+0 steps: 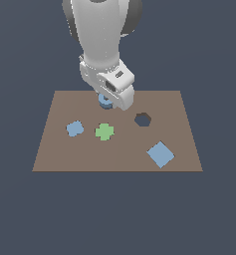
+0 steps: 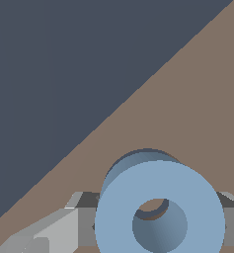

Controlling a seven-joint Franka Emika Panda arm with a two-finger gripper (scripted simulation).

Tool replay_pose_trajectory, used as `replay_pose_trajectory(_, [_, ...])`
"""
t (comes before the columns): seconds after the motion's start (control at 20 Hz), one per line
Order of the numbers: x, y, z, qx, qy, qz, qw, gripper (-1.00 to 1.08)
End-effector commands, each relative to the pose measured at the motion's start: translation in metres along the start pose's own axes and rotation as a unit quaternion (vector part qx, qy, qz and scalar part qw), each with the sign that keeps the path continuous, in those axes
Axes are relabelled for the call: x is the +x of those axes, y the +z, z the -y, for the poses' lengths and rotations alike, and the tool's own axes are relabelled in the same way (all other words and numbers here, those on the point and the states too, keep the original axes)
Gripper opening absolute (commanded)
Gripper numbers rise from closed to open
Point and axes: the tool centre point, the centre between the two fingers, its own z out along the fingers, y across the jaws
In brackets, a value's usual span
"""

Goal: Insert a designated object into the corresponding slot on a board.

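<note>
The light blue ring (image 1: 105, 101) is between my gripper's (image 1: 107, 103) fingers over the back middle of the brown board (image 1: 139, 149). In the wrist view the ring (image 2: 118, 217) fills the foreground, with a grey finger (image 2: 86, 227) pressed to each side of it; the gripper (image 2: 158, 225) is shut on it. Through the ring's hole I see a brown patch with a dark rim (image 2: 153, 206), which looks like the slot's peg right below. Most of the rest of the slot is hidden by the ring. I cannot tell whether the ring touches the board (image 2: 197, 99).
On the board lie a blue rounded blob (image 1: 74, 129) at the exterior view's left, a green cross (image 1: 104, 131) near the middle, a dark hexagonal hole (image 1: 143, 119) right of middle, and a blue square block (image 1: 160, 154) at the front right.
</note>
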Motion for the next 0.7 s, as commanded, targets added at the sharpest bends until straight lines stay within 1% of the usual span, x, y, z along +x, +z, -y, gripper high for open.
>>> replay_pose_trajectory(0.0, [0.0001,0.0046,-0.0006,0.0,-0.001,0.0,1.0,-1.0])
replay_pose_trajectory(0.15, [0.0002,0.0075,-0.001,0.0,-0.002,0.0,1.0,-1.0])
replay_pose_trajectory(0.2, [0.0002,0.0075,-0.001,0.0,-0.002,0.0,1.0,1.0])
replay_pose_trajectory(0.65, [0.0002,0.0075,-0.001,0.0,-0.002,0.0,1.0,1.0])
